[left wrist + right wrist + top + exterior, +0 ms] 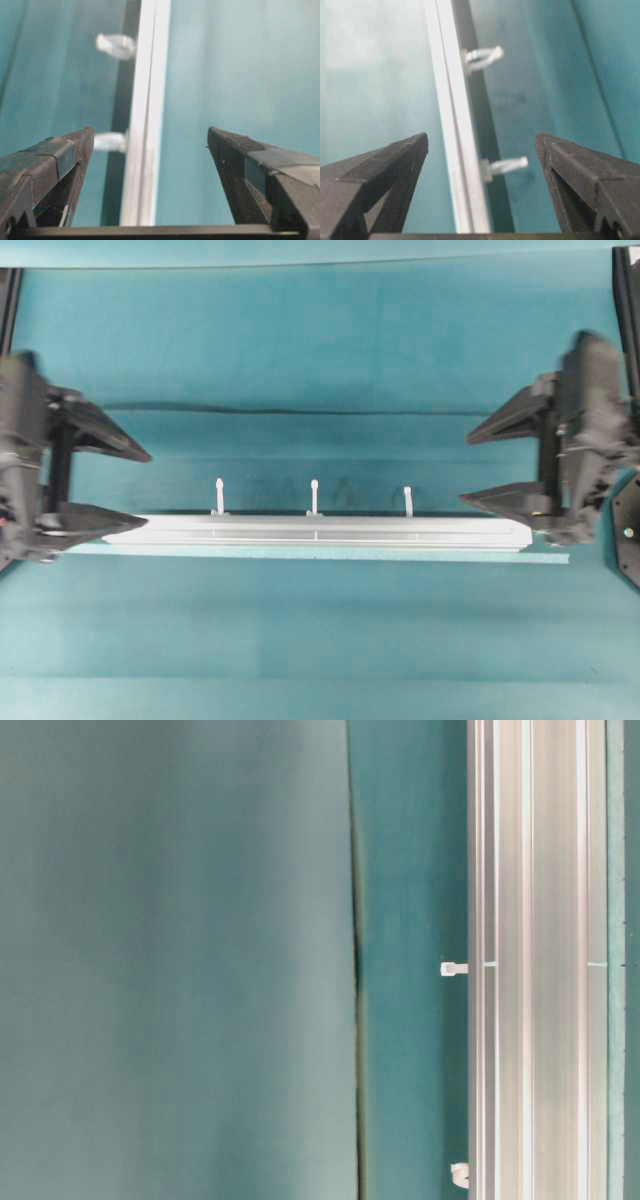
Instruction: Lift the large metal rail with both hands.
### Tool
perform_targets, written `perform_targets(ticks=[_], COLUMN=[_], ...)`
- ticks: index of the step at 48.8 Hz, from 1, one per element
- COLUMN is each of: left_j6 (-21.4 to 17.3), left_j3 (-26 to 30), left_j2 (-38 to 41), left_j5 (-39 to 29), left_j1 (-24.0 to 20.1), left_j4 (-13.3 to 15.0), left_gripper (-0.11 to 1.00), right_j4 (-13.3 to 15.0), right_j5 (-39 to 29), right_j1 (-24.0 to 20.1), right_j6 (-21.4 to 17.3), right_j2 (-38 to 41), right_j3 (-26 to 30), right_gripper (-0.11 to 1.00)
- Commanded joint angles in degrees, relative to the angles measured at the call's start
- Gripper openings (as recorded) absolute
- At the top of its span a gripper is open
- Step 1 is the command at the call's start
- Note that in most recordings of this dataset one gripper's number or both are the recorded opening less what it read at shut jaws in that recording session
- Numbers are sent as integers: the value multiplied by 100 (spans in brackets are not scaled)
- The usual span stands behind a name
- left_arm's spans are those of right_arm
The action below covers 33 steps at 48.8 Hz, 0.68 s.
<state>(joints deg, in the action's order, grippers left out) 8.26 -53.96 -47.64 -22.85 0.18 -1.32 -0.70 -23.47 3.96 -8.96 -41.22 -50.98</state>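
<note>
The rail lies flat on the tabletop, its long axis running straight from one gripper to the other, pegs on the far side in the overhead view. The left gripper sits at the rail's left end and the right gripper at its right end, each about equally near its own end. Both are spread wide and hold nothing. In each wrist view the rail runs away from the gripper between its two fingers, closer to one finger than the other. Seen from overhead, each gripper's near finger sits at the rail's end while the other finger is well beyond the pegs. Closing on the rail probably calls for each gripper to centre across it first.
</note>
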Motion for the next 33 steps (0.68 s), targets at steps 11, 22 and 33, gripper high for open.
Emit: perform_targets(ticks=[11,22,33], left_j6=[88,97,88], left_j3=[123,229,281], left_j2=[-668,-984,-1248], left_j5=[44,237,1301], left_j1=[-105,-202,-387], left_j4=[-18,-18,-18], left_gripper=[97,97,97], right_j4=[9,9,9], right_j5=[53,167,360], right_j1=[123,413,624], right_j6=[-35,-35,-18], right_j2=[-791,-1397,-1837], right_j3=[-62,-62,-35], right_gripper=[94,94,94])
